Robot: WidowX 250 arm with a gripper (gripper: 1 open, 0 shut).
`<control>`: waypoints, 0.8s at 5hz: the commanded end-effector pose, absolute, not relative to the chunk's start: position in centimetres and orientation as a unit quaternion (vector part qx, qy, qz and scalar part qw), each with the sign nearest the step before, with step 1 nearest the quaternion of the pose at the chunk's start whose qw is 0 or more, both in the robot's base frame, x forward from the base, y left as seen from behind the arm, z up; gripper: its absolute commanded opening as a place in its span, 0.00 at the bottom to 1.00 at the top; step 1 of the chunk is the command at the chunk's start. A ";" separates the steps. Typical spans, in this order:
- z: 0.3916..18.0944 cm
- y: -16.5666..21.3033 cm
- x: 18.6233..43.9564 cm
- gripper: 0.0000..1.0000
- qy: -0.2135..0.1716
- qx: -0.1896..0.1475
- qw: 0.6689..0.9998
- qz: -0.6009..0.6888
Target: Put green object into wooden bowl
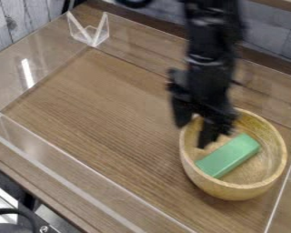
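one green object (228,156) inside one wooden bowl (267,178), one hand (215,133) above, grip state unclear

The green object (228,156), a small bright green bar with plain flat faces, lies inside the wooden bowl (267,178), resting aslant on the bottom with one end higher toward the far right wall. The bowl is round, light tan, thick-rimmed, and sits upright at the right of the wooden surface
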State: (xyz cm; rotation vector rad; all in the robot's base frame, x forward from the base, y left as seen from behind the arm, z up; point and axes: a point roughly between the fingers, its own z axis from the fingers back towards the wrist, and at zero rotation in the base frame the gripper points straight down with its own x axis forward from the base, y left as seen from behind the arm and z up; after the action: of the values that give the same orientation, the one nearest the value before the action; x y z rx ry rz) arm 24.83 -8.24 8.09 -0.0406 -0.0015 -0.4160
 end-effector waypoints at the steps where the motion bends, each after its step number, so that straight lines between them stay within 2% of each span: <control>1: 8.1 -11.3 26.8 0.00 -0.021 -0.022 0.981 -0.189; 2: 6.8 -12.8 27.6 0.00 -0.015 -0.023 0.985 -0.170; 4: 4.9 -15.1 27.5 0.00 -0.010 -0.023 0.996 -0.087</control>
State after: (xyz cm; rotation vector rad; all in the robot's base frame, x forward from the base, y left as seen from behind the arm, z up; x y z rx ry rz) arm 26.48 -14.62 3.37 -0.0248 0.0381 -0.1768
